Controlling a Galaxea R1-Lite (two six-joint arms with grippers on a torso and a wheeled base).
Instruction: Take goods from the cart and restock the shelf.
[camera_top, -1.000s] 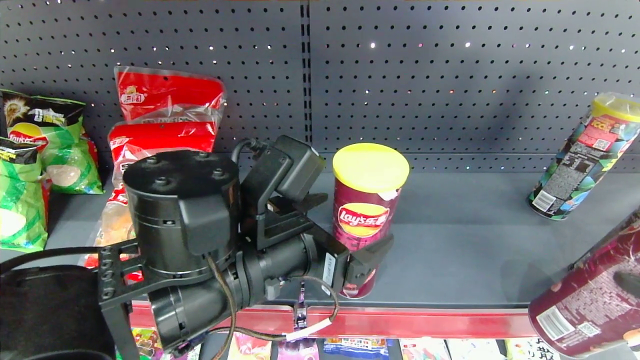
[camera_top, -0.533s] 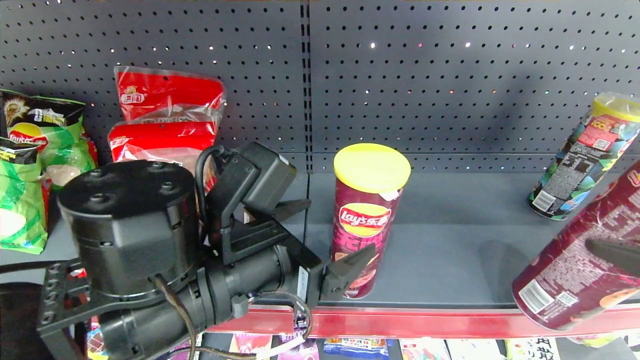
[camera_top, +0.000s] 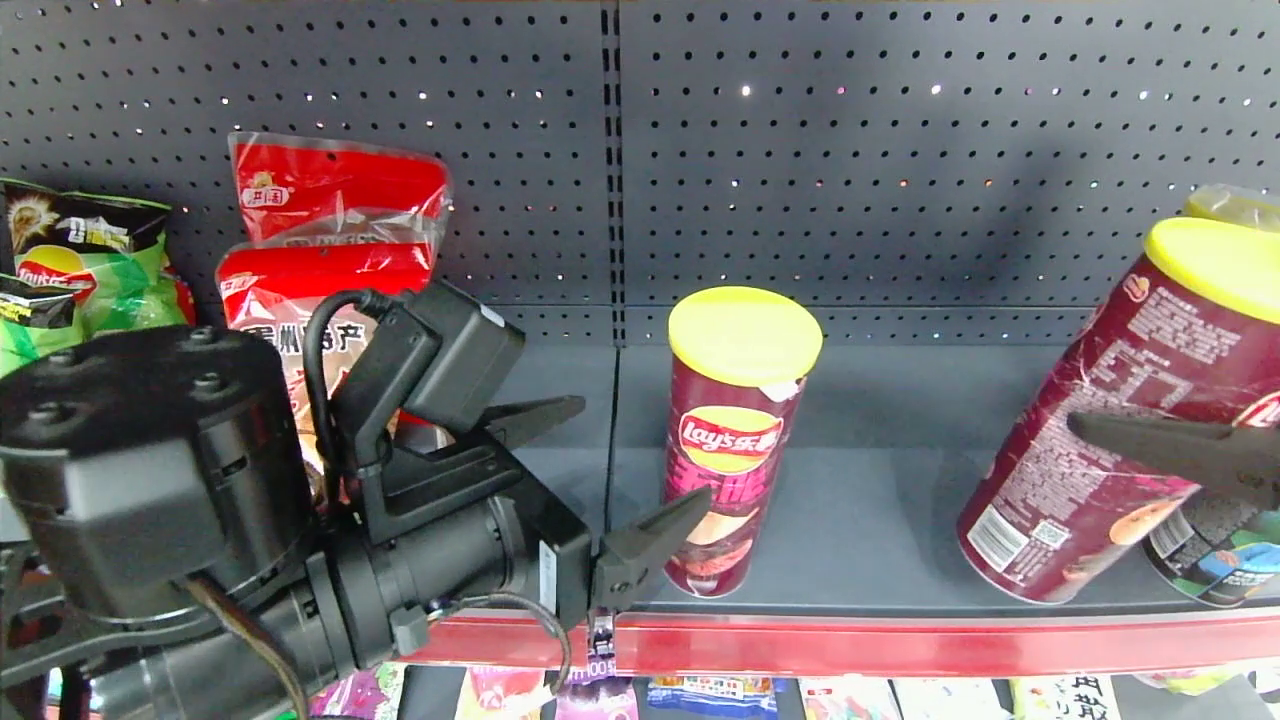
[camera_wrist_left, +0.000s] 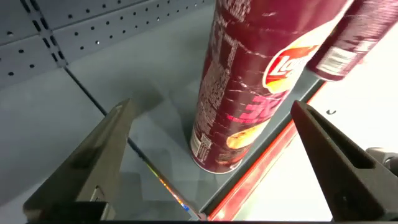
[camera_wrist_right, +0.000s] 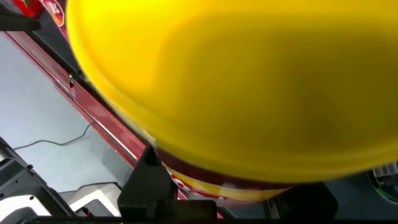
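Grey pegboard is backing a grey shelf with a red front rail. One maroon can is standing upright mid-shelf, so that one looks done. The left gripper is hanging just beside it with its fingers spread and nothing held. The right gripper is clamping a second maroon can, which is tilting over the shelf's right end. I can't tell if its base is touching. My read is that placing is underway and uprighting and release are pending.

For labels, the standing can is showing a red-and-yellow oval logo. The tilted one is showing a barcode, a code square and print too fine to read. Red bags are sitting at the left.
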